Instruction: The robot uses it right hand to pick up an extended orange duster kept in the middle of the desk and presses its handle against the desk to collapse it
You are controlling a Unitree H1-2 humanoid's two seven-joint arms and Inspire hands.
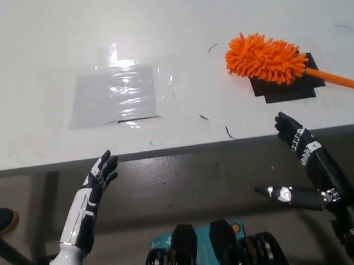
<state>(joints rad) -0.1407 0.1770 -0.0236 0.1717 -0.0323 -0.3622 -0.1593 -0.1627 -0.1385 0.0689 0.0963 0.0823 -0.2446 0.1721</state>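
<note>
The left robot hand (100, 174) is showing at about seven o'clock in the head view: a slim white forearm with black trim running along its length, dark fingers tipped in black, and a narrow black band where the wrist is meeting a thicker dark cuff near the bottom edge. The right robot hand (291, 132) is showing at about four o'clock: all black, with small white markings printed across its back and wrist, a silvery round fitting on the thumb-side link, and a ribbed metallic ring circling the forearm lower down, near the frame's corner.
</note>
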